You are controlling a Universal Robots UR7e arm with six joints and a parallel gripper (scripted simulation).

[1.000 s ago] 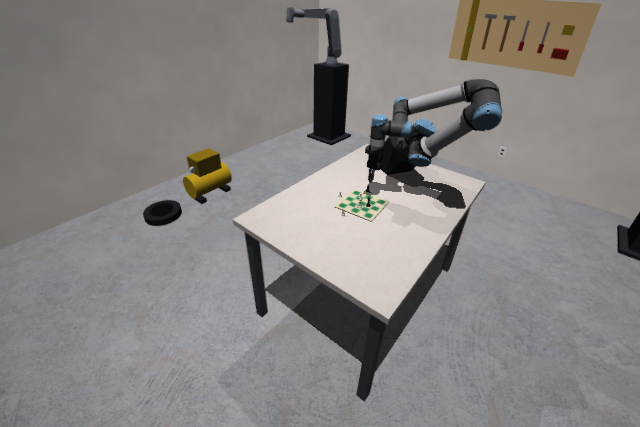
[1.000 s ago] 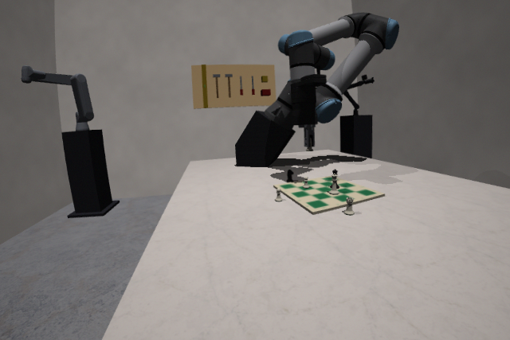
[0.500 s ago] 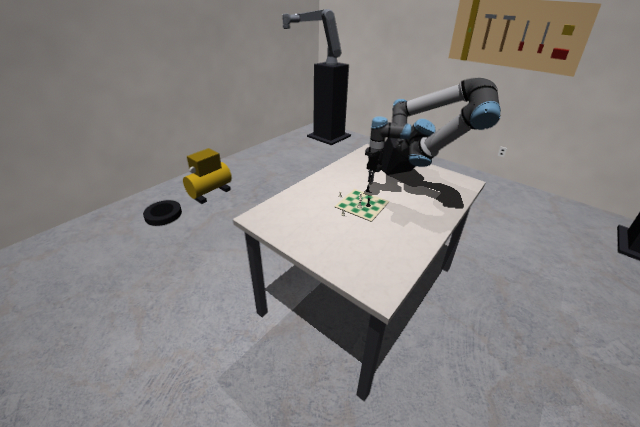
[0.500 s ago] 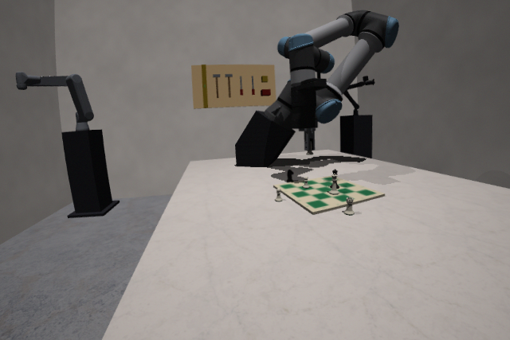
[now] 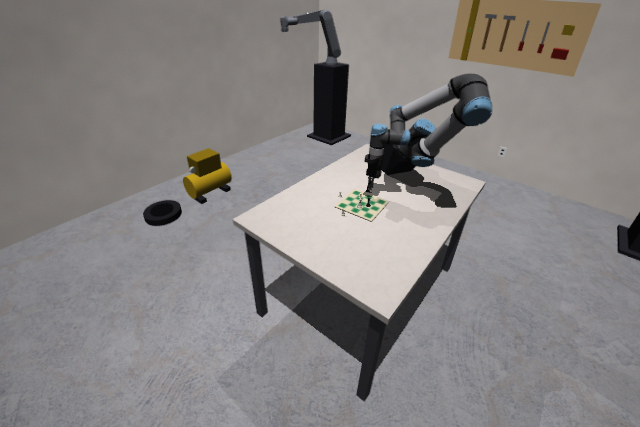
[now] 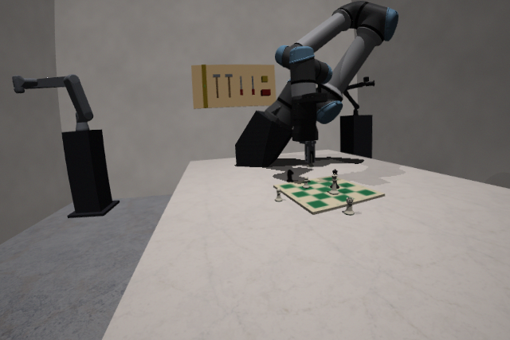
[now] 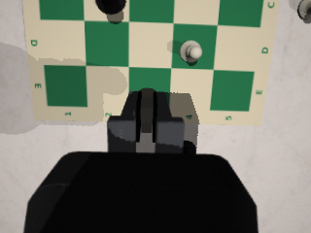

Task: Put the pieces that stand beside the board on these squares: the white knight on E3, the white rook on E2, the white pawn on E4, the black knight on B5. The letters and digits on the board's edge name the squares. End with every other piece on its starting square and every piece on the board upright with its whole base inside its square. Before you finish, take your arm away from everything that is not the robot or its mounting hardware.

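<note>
My gripper [image 7: 147,107] is shut on a small pale piece that I take for the white knight; it shows only as a thin strip between the fingers. It hangs above the board's [image 6: 329,194] E row, over square E3 [image 7: 151,80], and is also seen in the exterior view [image 6: 309,156]. A white rook [image 6: 348,206] and a white pawn [image 6: 278,195] stand on the table beside the board. The black knight [image 6: 290,174] stands off the board's far corner. A small white piece [image 7: 190,50] stands on D4.
A tall white piece [image 6: 333,185] and a black piece [image 6: 335,172] stand on the board; the black one shows at the wrist view's top edge [image 7: 111,5]. A second white piece [image 7: 303,5] is off the board's 5 side. The arm's base [image 6: 263,142] is behind the board.
</note>
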